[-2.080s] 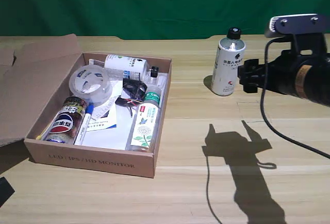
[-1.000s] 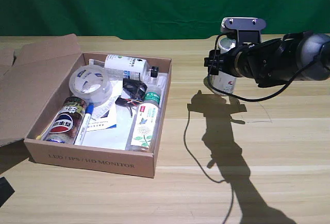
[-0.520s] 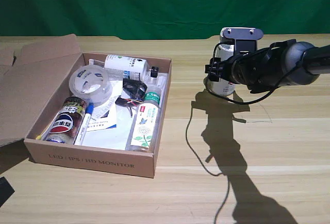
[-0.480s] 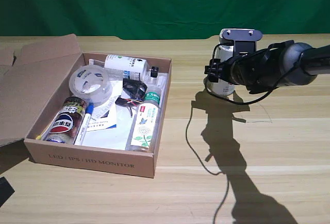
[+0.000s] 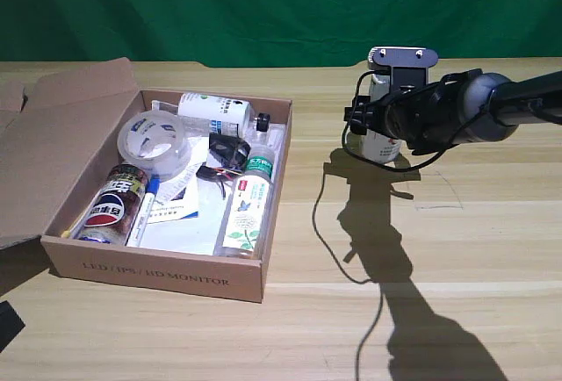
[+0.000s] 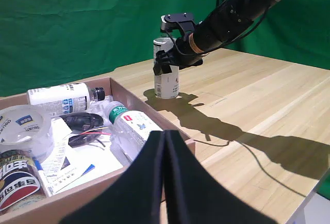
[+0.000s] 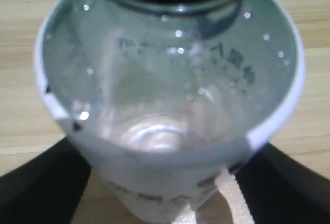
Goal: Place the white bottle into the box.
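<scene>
Wooden table (image 5: 492, 223), upright silvery-white bottle (image 5: 379, 146), clear upper body.

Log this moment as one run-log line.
phase: grasping | right claw: around white bottle | bottle: upright on table, outside box

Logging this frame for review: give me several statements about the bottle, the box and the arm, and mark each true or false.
1. The white bottle stands on the table, outside the box. True.
2. The box's flap is closed. False: it lies open at the exterior view's left.
3. The right end effector is at the white bottle. True.
4. The box is empty. False: it holds a roll of tape, bottles and a can.
</scene>
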Controlling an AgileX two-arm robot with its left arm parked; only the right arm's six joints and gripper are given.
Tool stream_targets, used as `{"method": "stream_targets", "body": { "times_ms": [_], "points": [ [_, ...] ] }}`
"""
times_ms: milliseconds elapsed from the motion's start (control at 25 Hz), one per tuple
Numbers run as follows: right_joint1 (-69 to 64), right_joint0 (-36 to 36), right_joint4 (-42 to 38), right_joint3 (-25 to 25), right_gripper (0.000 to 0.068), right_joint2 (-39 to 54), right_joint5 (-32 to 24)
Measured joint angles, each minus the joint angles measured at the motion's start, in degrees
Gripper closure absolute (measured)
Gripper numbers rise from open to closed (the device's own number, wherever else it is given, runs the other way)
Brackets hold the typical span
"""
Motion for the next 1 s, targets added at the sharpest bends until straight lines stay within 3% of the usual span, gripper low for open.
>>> {"method": "stream_targets", "body": {
  "times_ms": [440,720,1000],
  "points": [
    [4.5,0.0,2.1,0.0,0.0020,-3.6,0.0],
    [5.3,0.0,2.7,0.0,0.0146,-3.9,0.0],
    [2.8,0.0,1.4,0.4,0.0146,-3.3,-3.1]
  ]
}}
